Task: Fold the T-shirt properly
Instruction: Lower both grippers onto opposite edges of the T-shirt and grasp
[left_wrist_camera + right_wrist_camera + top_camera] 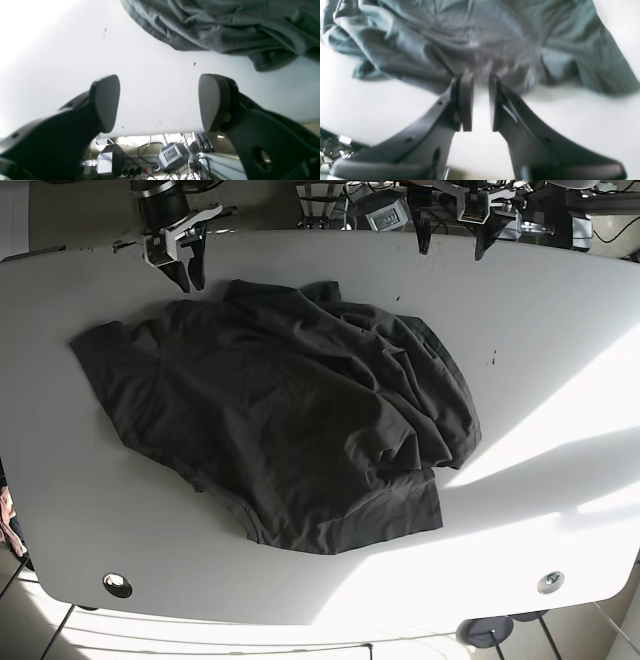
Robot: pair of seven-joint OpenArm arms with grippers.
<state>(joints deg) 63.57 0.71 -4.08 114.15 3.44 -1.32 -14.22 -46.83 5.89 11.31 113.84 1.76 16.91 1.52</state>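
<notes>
We see the dark T-shirt [290, 415] crumpled mid-desk [560, 360], our left pincer [450, 235] spread wide at the far edge, our right pincer [188, 268] nearly clenched, empty, by the shirt's far-edge hem

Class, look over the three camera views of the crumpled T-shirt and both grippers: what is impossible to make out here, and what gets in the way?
- T-shirt, base view: collar and sleeves lost in dark crumpled folds.
- T-shirt, right wrist view: cut off by the top edge and blurred, so whether the right gripper touches cloth is unclear.
- T-shirt, left wrist view: only one edge shows, cut by the frame's top and right.
- Left gripper, left wrist view: its body hides some clutter below the table.
</notes>
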